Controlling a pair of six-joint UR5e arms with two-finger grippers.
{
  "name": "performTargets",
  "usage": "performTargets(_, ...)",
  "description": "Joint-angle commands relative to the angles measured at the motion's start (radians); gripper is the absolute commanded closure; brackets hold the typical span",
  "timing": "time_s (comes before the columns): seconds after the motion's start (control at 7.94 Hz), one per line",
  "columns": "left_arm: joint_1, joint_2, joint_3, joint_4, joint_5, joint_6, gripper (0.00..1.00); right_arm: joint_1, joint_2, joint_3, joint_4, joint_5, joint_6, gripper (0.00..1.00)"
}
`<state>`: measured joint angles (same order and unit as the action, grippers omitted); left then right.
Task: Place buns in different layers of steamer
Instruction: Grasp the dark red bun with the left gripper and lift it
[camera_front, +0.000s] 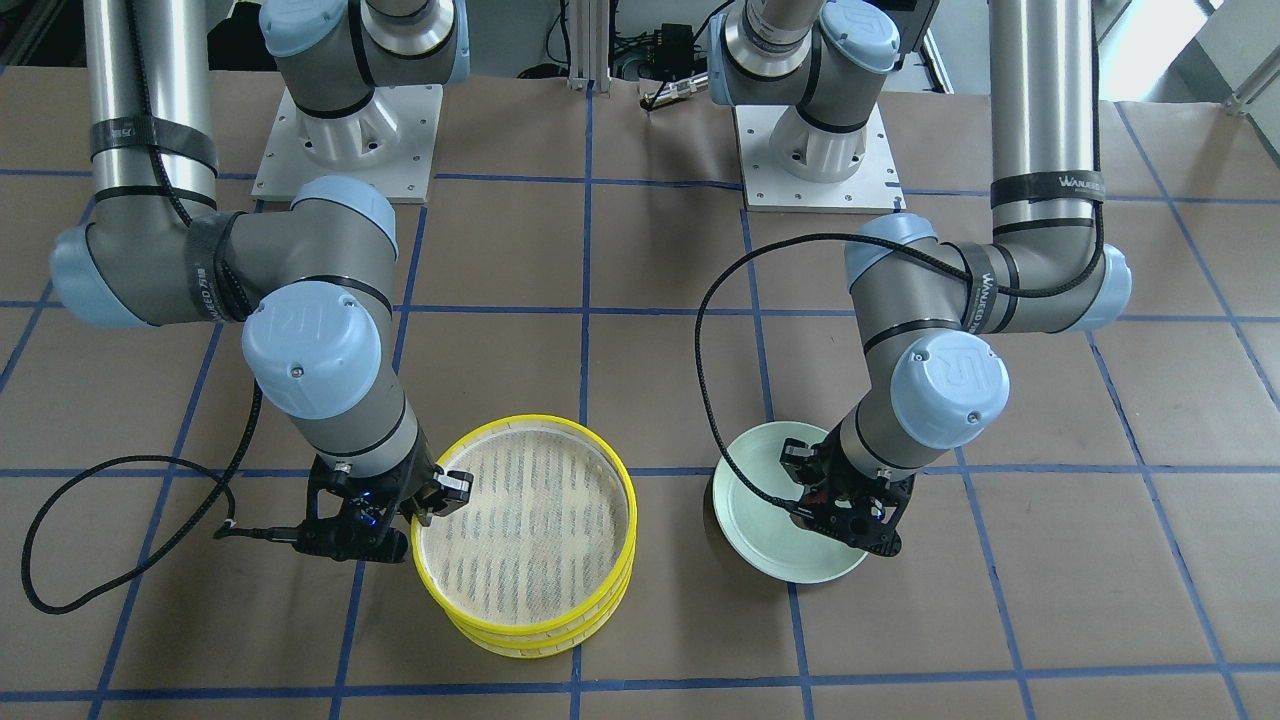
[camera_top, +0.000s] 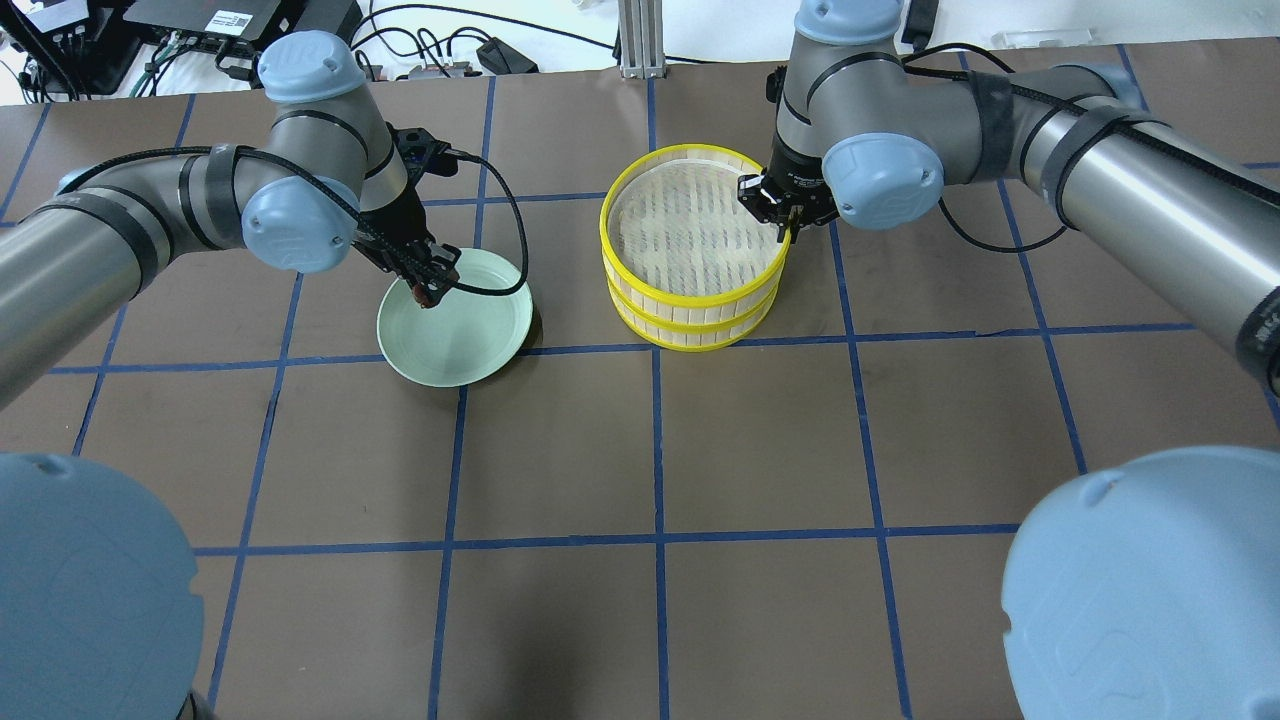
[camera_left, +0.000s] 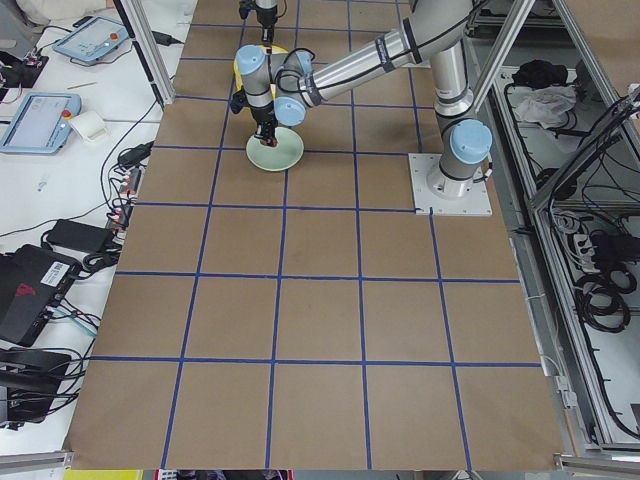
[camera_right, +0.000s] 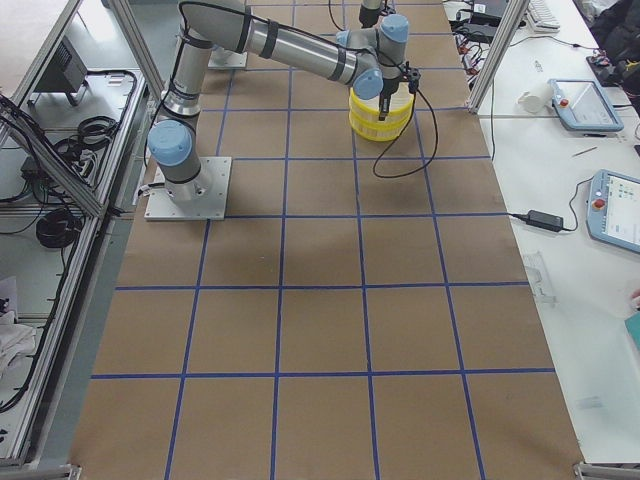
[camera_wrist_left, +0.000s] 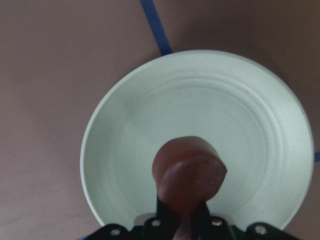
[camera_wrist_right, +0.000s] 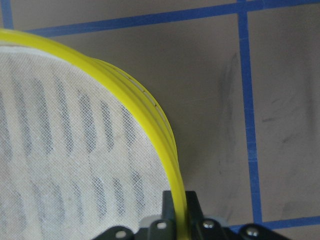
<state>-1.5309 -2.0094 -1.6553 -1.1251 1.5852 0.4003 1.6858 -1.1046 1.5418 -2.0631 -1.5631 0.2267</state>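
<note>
The dark reddish-brown oval bun (camera_wrist_left: 189, 170), smooth and matte with a blunt rounded end, sits clenched between the fingers of the left gripper (camera_top: 426, 287). From the wrist view I see it over the pale green round plate (camera_wrist_left: 125, 125), a speckled glazed dish with faint concentric rings. The bun does not touch the plate.

Well apart from the plate stands the stack of round shallow steamer trays (camera_top: 695, 287) with bright yellow rims. The top tray's base is a pale woven mesh with darker slats showing through it. The right gripper (camera_wrist_right: 180, 201) is pinched on that top tray's thin yellow rim at its edge, one finger inside the wall and one outside.

Plate and stack both rest on the flat brown worktop (camera_top: 760, 450), which is marked into squares by blue tape lines.
</note>
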Motion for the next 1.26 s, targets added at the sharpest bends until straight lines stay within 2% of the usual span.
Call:
performTargets(0.0,0.000,0.037,0.003,-0.015,0.047,-0.021,1.00,0.000,0.000,0.000,-0.002,0.012,0.000,0.94)
performTargets(0.13,0.000,0.041,0.008,-0.018,0.048,-0.038,1.00,0.000,0.000,0.000,-0.002,0.021,0.002,0.88)
performTargets(0.25,-0.002,0.047,0.009,-0.022,0.050,-0.038,1.00,0.000,0.000,0.000,-0.002,0.021,0.002,0.87)
performTargets(0.63,-0.002,0.057,0.008,-0.022,0.047,-0.040,1.00,0.000,0.000,0.000,-0.002,0.021,0.000,0.75)
performTargets(0.88,-0.003,0.058,0.008,-0.021,0.047,-0.041,1.00,0.000,-0.001,0.000,-0.002,0.021,0.002,0.53)
performTargets(1.13,-0.005,0.061,0.009,-0.021,0.045,-0.041,1.00,0.000,-0.010,-0.002,0.000,0.021,0.002,0.49)
